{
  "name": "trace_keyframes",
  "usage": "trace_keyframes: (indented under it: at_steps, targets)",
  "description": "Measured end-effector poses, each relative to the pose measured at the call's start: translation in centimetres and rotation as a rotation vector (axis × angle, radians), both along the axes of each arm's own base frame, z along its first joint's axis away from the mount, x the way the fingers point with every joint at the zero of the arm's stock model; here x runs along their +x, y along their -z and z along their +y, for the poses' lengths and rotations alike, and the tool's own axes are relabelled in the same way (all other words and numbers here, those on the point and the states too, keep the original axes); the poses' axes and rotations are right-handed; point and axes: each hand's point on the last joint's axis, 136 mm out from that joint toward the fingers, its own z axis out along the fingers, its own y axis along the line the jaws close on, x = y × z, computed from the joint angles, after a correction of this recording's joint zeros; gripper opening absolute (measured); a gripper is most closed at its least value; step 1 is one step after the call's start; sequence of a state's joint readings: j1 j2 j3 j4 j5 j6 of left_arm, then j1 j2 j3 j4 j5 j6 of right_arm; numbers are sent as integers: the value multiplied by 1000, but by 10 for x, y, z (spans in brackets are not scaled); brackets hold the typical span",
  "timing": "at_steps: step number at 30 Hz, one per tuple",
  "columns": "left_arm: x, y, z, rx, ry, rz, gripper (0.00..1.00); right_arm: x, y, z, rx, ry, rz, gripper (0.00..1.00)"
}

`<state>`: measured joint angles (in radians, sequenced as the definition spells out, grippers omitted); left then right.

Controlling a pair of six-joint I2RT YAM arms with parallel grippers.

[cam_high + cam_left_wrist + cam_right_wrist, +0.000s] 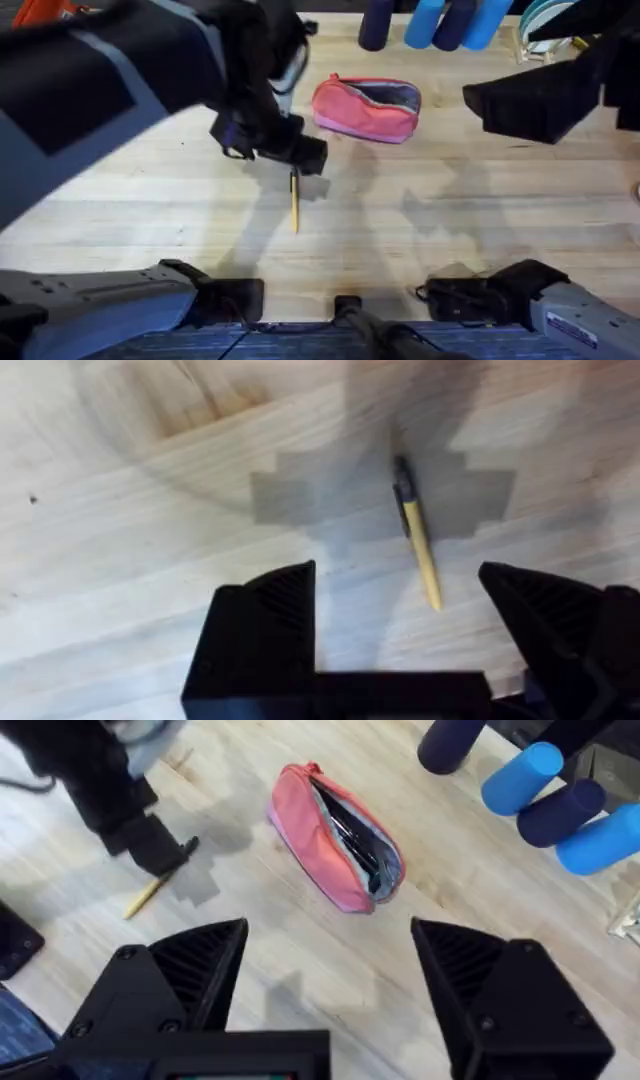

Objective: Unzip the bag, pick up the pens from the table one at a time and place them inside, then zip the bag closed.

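Observation:
The pink bag (365, 108) lies on the table (450, 230) at the back centre, its zipper open and grey lining showing. In the right wrist view the bag (335, 845) has a dark glossy shape (355, 825) inside its opening. The yellow-tan pen (294, 203) lies on the wood in front of the bag and to its left. My left gripper (300, 158) hovers over the pen's far end, open; the pen (418, 538) lies between and just beyond the fingers (265, 620). My right gripper (525, 100) hangs open, to the right of the bag and apart from it.
Several blue and dark blue cylinders (440, 22) stand along the back edge behind the bag. An orange-red item (40, 10) sits at the back left corner. Bare wood stretches across the middle and front of the table.

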<state>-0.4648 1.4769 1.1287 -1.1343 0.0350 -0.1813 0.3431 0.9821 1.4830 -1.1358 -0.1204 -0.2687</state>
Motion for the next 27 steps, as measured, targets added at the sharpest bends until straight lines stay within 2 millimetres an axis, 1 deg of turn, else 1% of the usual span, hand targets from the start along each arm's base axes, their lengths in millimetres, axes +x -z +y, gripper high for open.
trace_keyframes:
  at_steps: [2,6,11,13,14,19,22,24,27]
  targets:
    - [-5,2,-6,21,-14,-6,994,0,0,0,0,0,0,997]
    - [-5,2,-19,17,-80,-31,994,0,0,0,0,0,0,997]
    - [-7,2,-16,19,-222,-20,994,0,0,0,-1,0,3,998]
    - [-8,2,-18,5,-251,-7,994,0,0,0,-1,0,3,998]
    - [-12,2,-23,-21,-271,17,993,0,0,0,-1,0,3,998]
    - [-13,2,-25,-35,-287,29,993,0,0,0,-1,0,3,998]
    - [-11,2,-27,-43,-292,20,993,0,0,0,-1,0,3,998]
    - [-8,6,-28,-52,-293,7,993,0,0,0,-1,0,3,998]
    - [-9,20,-27,-54,-300,4,993,0,0,0,-1,0,3,998]
